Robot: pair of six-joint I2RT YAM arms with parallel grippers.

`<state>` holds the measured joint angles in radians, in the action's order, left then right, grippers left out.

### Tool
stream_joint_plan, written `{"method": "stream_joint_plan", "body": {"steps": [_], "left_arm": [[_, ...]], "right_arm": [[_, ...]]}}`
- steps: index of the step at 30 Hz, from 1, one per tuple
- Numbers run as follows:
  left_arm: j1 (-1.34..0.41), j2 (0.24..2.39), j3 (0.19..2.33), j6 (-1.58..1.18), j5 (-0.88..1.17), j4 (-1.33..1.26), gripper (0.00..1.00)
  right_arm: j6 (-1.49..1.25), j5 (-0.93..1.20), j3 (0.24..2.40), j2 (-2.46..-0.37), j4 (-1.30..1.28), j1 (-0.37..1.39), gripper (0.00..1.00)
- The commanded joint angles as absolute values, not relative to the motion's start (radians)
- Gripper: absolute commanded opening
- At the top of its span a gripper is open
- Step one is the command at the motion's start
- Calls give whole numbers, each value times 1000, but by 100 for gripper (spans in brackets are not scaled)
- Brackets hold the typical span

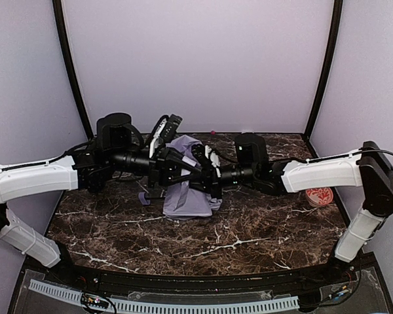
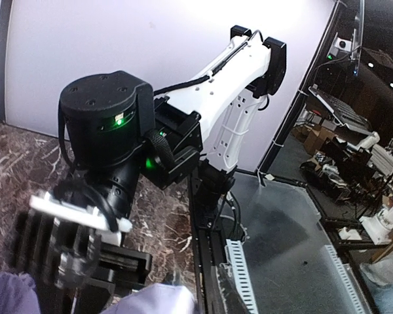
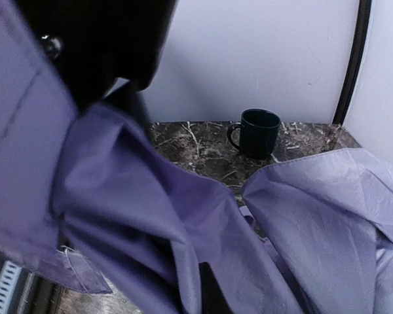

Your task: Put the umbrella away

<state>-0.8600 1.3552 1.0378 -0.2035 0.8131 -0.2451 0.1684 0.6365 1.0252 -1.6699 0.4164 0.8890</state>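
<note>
The umbrella [image 1: 187, 190] hangs as a bunch of pale lavender fabric between my two grippers above the middle of the marble table [image 1: 249, 242]. My left gripper [image 1: 159, 167] reaches in from the left and my right gripper [image 1: 207, 173] from the right, both pressed into the fabric. Both sets of fingers show against the fabric. A small lavender piece [image 1: 144, 198] hangs below the left gripper. In the right wrist view the fabric [image 3: 183, 222] fills most of the frame. In the left wrist view, fabric [image 2: 154, 297] shows at the bottom edge, with the right arm [image 2: 105, 131] close ahead.
A dark mug [image 3: 257, 133] stands at the left side of the table by the wall. A small red-and-white patterned disc [image 1: 319, 196] lies at the table's right edge under the right arm. Black frame posts stand at the back corners.
</note>
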Motion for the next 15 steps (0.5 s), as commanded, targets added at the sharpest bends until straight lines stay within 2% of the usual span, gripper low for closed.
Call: {"method": "stream_joint_plan", "body": {"steps": [1, 5, 10, 15], "left_arm": [[-841, 1315, 1014, -229, 792, -385, 23], [-791, 1317, 997, -256, 701, -409, 22], [-738, 1314, 972, -304, 687, -461, 20], [-728, 1289, 977, -271, 674, -442, 24]], "right_arm": [[123, 723, 1054, -1658, 367, 882, 0], [92, 752, 1031, -1629, 349, 882, 0], [63, 764, 987, -1600, 346, 882, 0], [50, 770, 970, -1554, 320, 882, 0]]}}
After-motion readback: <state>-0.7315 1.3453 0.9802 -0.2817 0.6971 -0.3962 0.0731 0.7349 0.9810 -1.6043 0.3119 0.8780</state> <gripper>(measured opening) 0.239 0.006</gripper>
